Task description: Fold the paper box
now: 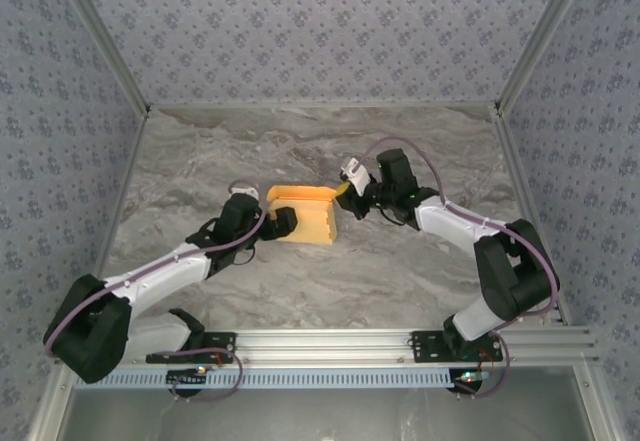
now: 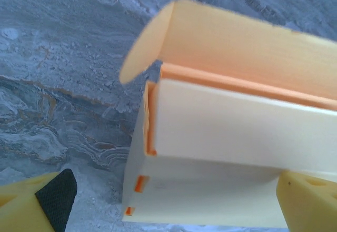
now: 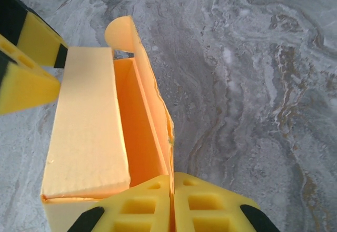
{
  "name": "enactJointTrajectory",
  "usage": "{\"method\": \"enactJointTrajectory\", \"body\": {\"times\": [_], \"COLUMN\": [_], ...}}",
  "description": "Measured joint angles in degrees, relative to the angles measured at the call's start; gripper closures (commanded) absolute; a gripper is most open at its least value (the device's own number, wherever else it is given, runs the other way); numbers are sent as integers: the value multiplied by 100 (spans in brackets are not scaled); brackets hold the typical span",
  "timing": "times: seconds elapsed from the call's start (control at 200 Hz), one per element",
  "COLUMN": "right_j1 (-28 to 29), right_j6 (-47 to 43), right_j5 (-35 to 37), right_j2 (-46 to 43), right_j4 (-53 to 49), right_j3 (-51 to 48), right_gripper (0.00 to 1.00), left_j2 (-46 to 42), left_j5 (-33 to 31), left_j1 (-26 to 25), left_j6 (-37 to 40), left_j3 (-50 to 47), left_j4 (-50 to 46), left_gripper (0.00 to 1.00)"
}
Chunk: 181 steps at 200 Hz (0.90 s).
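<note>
These two look like twins to me: the left arm (image 1: 165, 269) and right arm (image 1: 455, 223) have white plastic link shells between chunky black joint housings, and a thin greyish-purple cable (image 1: 400, 144) loops along each one. The left gripper (image 1: 288, 223) and right gripper (image 3: 171, 208) wear bright yellow blocky fingers (image 3: 208, 211) with moulded rectangular pockets, tipped with black textured pads (image 2: 57, 198). There's a small white boxy unit (image 1: 353, 171) on the right wrist.
</note>
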Motion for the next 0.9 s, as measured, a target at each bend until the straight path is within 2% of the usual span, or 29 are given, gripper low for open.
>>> {"method": "enactJointTrajectory", "body": {"times": [0.27,0.52,0.75,0.904], "right_j1": [-33,-33,-46,-50], "right_j6": [-343,-461,-514,-557], "right_j5": [-2,0,-2,-13], "right_j2": [-181,-181,-181,-181], "right_j4": [444,590,603,669], "right_j3": [-428,-479,-483,-535], "right_gripper": [89,89,89,88], "left_j2": [-1045,-1075,-1425,-1045], "left_j5": [-173,107,151,68], "left_j1": [168,120,85,79], "left_j6": [127,942,1132,1016], "left_j3": [-219,-782,-1012,-1016], "left_j4": [-22,396,369,372], "left_gripper": [1,1,1,1]}}
